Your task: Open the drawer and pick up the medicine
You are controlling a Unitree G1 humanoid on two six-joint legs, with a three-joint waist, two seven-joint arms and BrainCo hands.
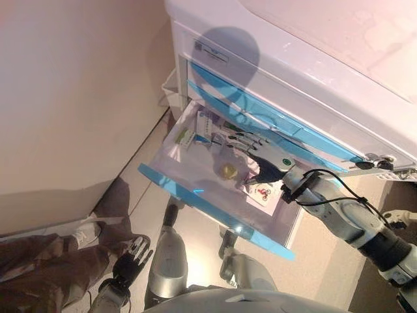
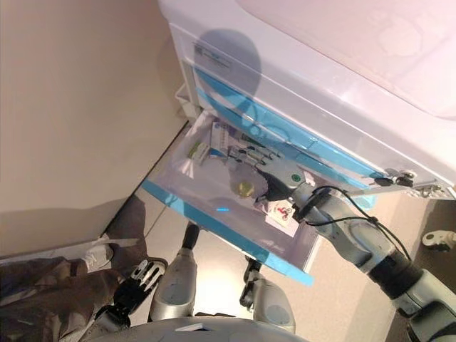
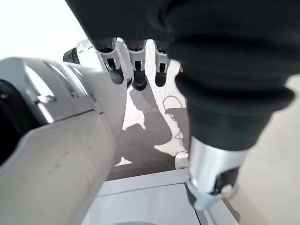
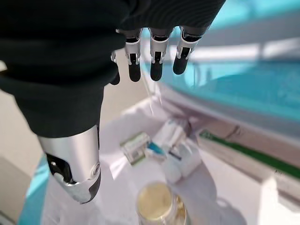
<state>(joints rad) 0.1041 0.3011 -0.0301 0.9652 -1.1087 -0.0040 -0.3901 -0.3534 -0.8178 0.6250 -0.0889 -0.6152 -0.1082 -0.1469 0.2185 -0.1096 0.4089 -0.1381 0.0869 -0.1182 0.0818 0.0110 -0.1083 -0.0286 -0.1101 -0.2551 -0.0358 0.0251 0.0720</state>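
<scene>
The right hand point(image 1: 264, 158) is over the inside of the open drawer point(image 1: 195, 195), with its fingers point(image 4: 155, 65) straight and spread and the thumb apart from them; it holds nothing. Just beside it in the drawer, toward the blue front, stands a small jar with a yellow lid point(image 1: 227, 171), and the right wrist view shows this jar point(image 4: 161, 202) under the hand, not touched. Past the fingertips, near the back of the drawer, lie several medicine boxes point(image 4: 161, 147) close together; one with a green edge point(image 1: 186, 138) lies a little apart, toward the drawer's left side. Under the wrist lies a flat white packet with red print point(image 1: 262, 193). The drawer is pulled out of a white cabinet point(image 1: 293, 59) with blue drawer fronts. The left hand point(image 1: 132, 257) hangs low beside the robot, well apart from the drawer, with relaxed fingers and nothing in it. Near it, a person's leg and shoe point(image 1: 58, 251) show on the floor.
</scene>
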